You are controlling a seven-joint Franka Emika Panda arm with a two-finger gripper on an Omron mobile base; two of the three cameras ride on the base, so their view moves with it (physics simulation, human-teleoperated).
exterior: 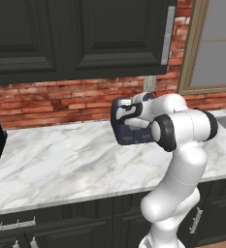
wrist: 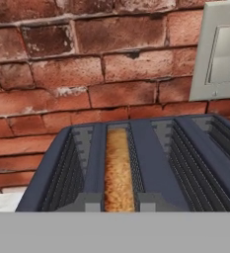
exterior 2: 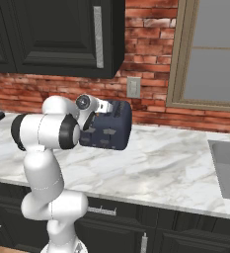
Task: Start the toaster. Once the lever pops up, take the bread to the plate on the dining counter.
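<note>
Left base view: set behind and left of the arm, facing forward and down over the marble counter (exterior: 61, 160); arm rising at lower right, toaster (exterior: 129, 135) at mid-distance before the brick wall (exterior: 46, 104).
Right base view: set behind and right of the arm, facing likewise; arm at lower left, sink (exterior 2: 227, 170) at the right edge.
Hand view: very near, looking along the fingers onto the toaster's top slots, bread (wrist: 119, 170) just ahead.
Shared: toaster, counter, brick wall, wall light switch.
</note>
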